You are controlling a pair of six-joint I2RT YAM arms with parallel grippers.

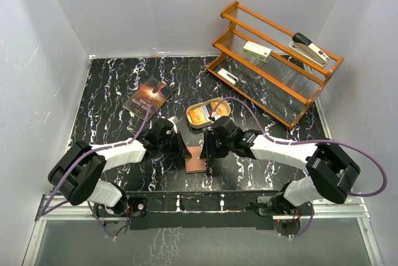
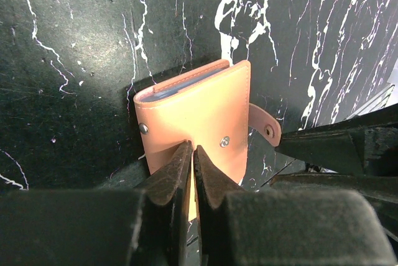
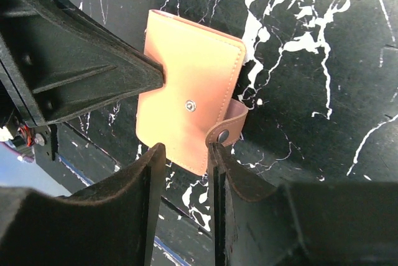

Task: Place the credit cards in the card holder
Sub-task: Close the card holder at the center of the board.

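Pinching the card holder (image 2: pixel 199 114) by its left edge, the left gripper (image 2: pixel 192 154) presses its fingers together on the leather.
It sits on the marbled table (image 1: pixel 106 98) between both arms. The right gripper (image 3: pixel 181 154) stands parted around its corner by the snap tab (image 3: pixel 225 130), and clear plastic sleeves (image 2: pixel 174 90) show edge-on inside.

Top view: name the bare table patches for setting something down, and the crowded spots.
Bare table left of the book; along the far wall between book and rack; near right, between rack and right arm. Crowded: near centre, where left gripper and right gripper meet at the card holder, tin just behind.
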